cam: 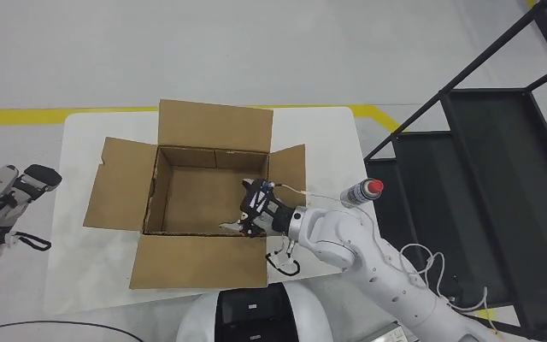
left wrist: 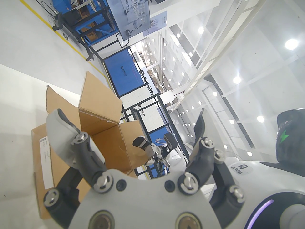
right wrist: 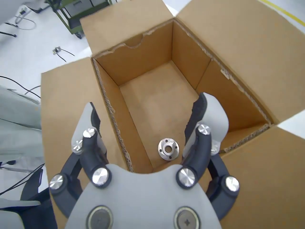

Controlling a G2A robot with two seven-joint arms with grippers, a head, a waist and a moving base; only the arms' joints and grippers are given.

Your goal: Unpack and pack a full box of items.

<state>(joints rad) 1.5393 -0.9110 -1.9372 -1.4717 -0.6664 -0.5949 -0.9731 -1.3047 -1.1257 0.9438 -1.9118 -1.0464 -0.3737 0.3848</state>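
An open cardboard box [cam: 201,201] stands in the middle of the white table [cam: 325,128], all its flaps folded outward. On its floor, in a near corner, lies a small round metal flange [right wrist: 168,148]; the rest of the floor is bare. My right gripper [right wrist: 146,106] hangs open above that corner, one finger over the box wall, nothing between the fingers; from above it sits at the box's near right corner [cam: 254,209]. My left gripper [left wrist: 128,117] is open and empty, off the table's left edge [cam: 26,184], pointing toward the box [left wrist: 102,129].
A spray can with a red cap [cam: 361,192] stands on the table right of the box, close to the right arm's forearm. A dark metal stair frame [cam: 461,171] rises beyond the table's right side. A yellow floor line [cam: 85,113] runs behind the table.
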